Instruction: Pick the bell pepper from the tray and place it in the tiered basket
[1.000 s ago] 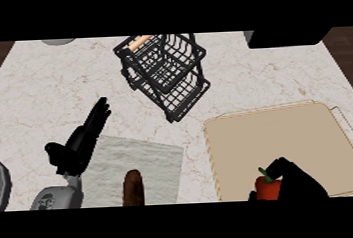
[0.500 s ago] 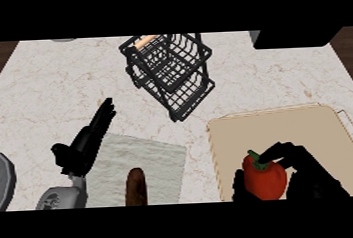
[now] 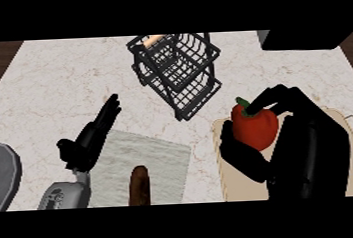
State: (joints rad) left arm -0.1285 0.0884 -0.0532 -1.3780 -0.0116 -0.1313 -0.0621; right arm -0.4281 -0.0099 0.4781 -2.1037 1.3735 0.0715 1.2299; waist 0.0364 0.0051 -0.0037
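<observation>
- Pepper in hand, head view: the red bell pepper (image 3: pixel 254 128), green stem up, sits in the grasp of the robot's right hand (image 3: pixel 303 145), whose dark fingers (image 3: pixel 280 97) curl over its top and far side while the thumb wraps under its left side.
- The pepper shows over the far left corner of the beige tray (image 3: pixel 233 186), which lies at the right of the marble counter (image 3: pixel 59 81). Whether the pepper still touches the tray cannot be told.
- The black wire tiered basket (image 3: pixel 179 73) stands tilted in the view at the counter's far middle, up and to the left of the pepper and apart from it. A pale orange item (image 3: pixel 154 40) shows in its top tier.
- The left hand (image 3: pixel 91 137) rests open at the left, fingers straight and pointing away from the robot, holding nothing. Its grey forearm (image 3: pixel 65 196) comes in from the lower edge.
- Just right of that hand lies a white cloth (image 3: pixel 162 159) with a brown, sausage-shaped item (image 3: pixel 140 185) on its near edge.
- A grey rounded object (image 3: pixel 0 173) shows at the left edge, and a dark block (image 3: pixel 309 37) at the far right corner.
</observation>
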